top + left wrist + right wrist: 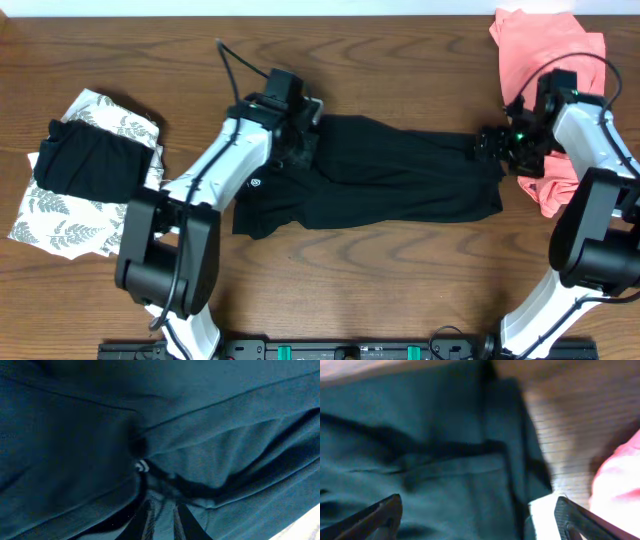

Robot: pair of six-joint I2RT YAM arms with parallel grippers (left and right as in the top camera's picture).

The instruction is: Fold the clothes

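Soft, floppy black shirt [400, 180]: left fingers [144, 527] pinch its ten-o'clock corner; right fingers [387, 512], spread, should take the three-o'clock edge.

On the brown wooden table [380, 290], across the middle, lengthwise left to right: black short-sleeved collared fabric shirt [410, 175]. At the far right corner and down the right edge, just beside the shirt's right end: crumpled salmon-pink fabric garment [540, 50]. Near the left edge, well apart from the shirt: flat white leaf-print cloth [50, 220]. On that cloth, towards its far side: folded black fabric garment [90, 165].
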